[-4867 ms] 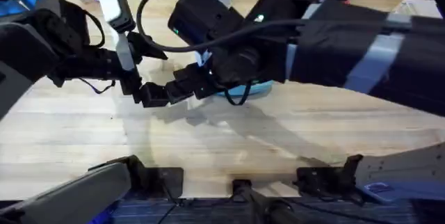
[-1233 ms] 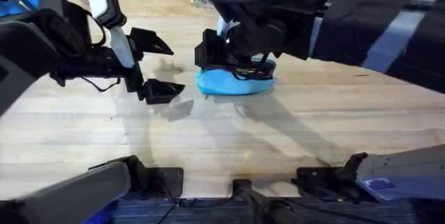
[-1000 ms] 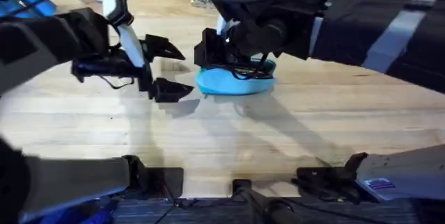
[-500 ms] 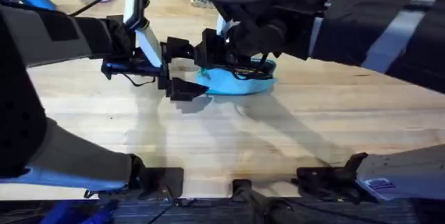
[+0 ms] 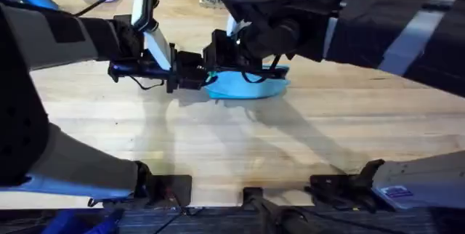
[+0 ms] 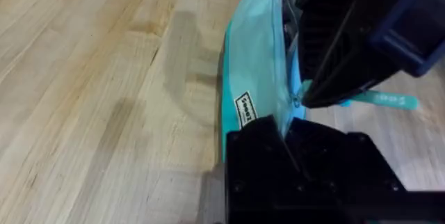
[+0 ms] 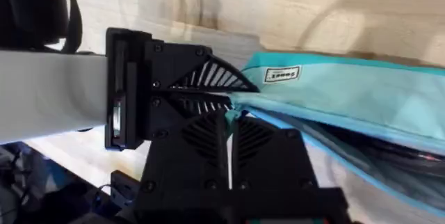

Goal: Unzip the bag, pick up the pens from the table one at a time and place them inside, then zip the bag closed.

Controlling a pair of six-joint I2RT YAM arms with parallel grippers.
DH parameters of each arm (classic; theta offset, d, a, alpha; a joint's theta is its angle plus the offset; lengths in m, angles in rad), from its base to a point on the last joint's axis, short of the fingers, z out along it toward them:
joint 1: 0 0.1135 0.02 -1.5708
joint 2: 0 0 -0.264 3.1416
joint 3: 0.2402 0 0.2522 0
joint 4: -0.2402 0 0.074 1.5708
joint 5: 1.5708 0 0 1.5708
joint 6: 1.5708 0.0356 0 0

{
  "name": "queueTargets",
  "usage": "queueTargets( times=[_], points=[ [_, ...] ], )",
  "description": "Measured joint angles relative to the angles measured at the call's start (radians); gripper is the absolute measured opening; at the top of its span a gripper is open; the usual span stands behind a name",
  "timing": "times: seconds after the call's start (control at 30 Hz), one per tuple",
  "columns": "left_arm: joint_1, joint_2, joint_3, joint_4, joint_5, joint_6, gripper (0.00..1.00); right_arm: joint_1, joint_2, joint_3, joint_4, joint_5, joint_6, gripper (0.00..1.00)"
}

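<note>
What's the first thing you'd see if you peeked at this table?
A bright turquoise bag lies near the middle of the wooden table. Two black robot claws meet at its left end: the left claw is shut on that tip, and the right claw is pinched shut at the zipper beside it. Through the open zipper, in the right wrist view, something dark lies inside.

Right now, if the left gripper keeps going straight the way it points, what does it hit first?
The soft turquoise fabric pouch: the left gripper already sits at its tapered end, with the right gripper just behind.

light: bright, even | shadows: soft on table [image 5: 240, 139] | blur: near arms large, dark, possibly defocused
</note>
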Motion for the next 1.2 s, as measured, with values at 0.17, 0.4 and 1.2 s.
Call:
queueTargets(
  times=[0.17,0.4,1.2],
  points=[
    [-0.002,0.000,0.000,0.004,0.000,0.000,0.043,-0.033,0.000,0.000,-0.007,-0.019,0.000,0.031],
    [-0.006,0.000,0.000,0.011,0.019,0.000,0.043,-0.111,-0.020,0.000,-0.043,-0.071,-0.022,0.031],
    [-0.009,0.000,0.000,0.006,0.004,0.000,0.043,-0.397,-0.082,0.000,-0.347,-0.074,-0.108,0.031]
  ],
)
